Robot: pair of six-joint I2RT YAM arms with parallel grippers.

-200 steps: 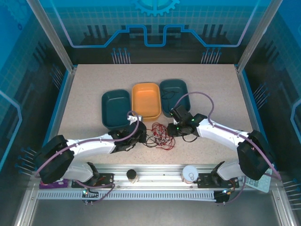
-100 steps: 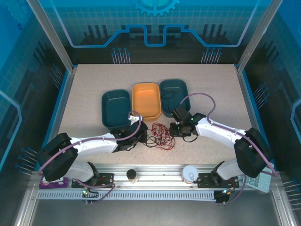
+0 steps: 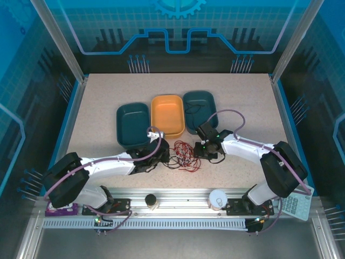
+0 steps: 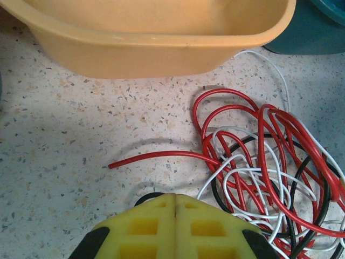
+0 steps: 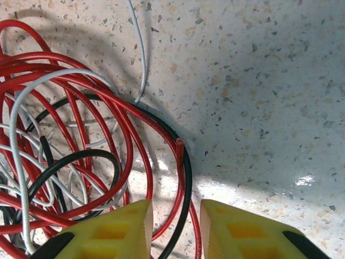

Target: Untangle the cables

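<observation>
Two teal trays [image 3: 132, 123], one orange tray [image 3: 167, 114]; tangled cables [image 3: 184, 155]

Bright even light, sharp focus, small glare on tabletop [image 5: 304, 179]

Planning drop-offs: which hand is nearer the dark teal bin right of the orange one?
Right. The right hand sits just short of the near edge of the dark teal bin, at the right side of the cables. The left hand is across the tangle, left of it.
</observation>
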